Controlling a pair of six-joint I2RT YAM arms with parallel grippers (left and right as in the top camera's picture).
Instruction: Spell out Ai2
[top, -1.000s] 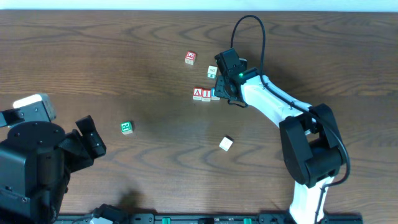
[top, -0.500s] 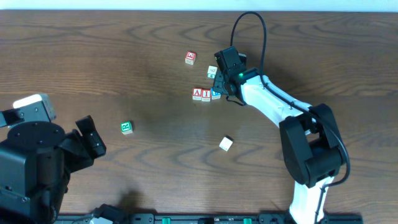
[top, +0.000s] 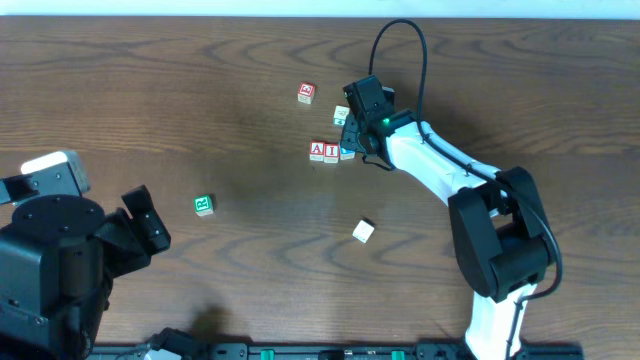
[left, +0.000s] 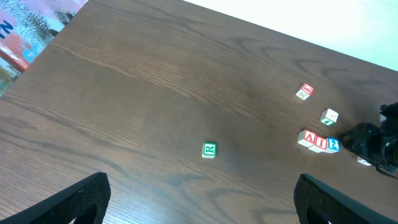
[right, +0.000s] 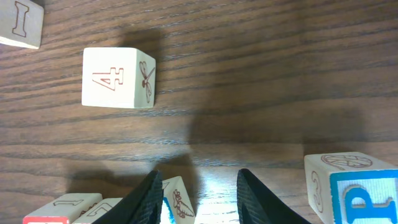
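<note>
On the dark wood-grain table (top: 200, 100), the pale cubes A block (top: 317, 151), I block (top: 331, 152) and blue 2 block (top: 346, 152) touch in a row, legible clearly from the left wrist. The right gripper (right: 199, 174) is parted, the 2 block's corner beside one finger. The left gripper (left: 202, 179) is spread wide, well apart.

The right arm (top: 440, 170) reaches from its base at the near right edge up and leftward over the tabletop (top: 200, 100). Its wrist is bent down and its pincer (right: 196, 186) sits low, the two fingers parted. The left arm (top: 50, 260) sits folded at the near left corner, its pincer (left: 202, 190) held high and spread wide.
</note>
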